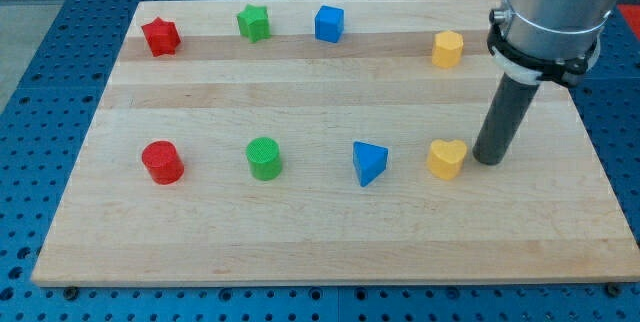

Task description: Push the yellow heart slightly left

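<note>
My tip (489, 159) rests on the surface (330, 232) just to the view's right of the yellow heart (446, 158), very near it; whether the two touch I cannot tell, for only a sliver of wood, if any, shows between them. There is no claw on this arm, so nothing opens, closes or holds: the rod is bare and carries nothing.

The heart lies toward the view's left of my tip, at about the same level, so a short straight push leftward looks well lined up. Its lobes seem to face the board's far side, though the shape is small and I would not swear to it.

Farther along the same row, to the view's left, stand a blue wedge-like block (369, 162), a green cylinder (264, 158) and a red cylinder (162, 162). The blue block is the nearest neighbour, apart from the heart, so a slight push should stay clear of it.

Along the top row sit a yellow hexagon (447, 49), a blue cube (328, 23), a green star (254, 22) and a red star (160, 36).

The upper arm is cut off by the view's top edge, and its grey collar hides a piece of the board's far right corner.
</note>
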Controlling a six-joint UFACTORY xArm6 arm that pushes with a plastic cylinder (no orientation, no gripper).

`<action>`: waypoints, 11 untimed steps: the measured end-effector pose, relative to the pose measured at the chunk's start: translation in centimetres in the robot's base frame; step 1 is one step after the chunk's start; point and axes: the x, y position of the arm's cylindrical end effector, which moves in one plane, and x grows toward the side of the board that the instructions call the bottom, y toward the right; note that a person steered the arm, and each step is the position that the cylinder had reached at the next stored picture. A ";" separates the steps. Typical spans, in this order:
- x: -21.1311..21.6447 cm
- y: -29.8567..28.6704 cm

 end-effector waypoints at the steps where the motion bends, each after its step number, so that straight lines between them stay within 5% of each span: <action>1: -0.9 -3.2; 5: -4.8 -10.3; 7: -0.6 3.5; 8: -0.6 3.4; 11: -2.3 -7.7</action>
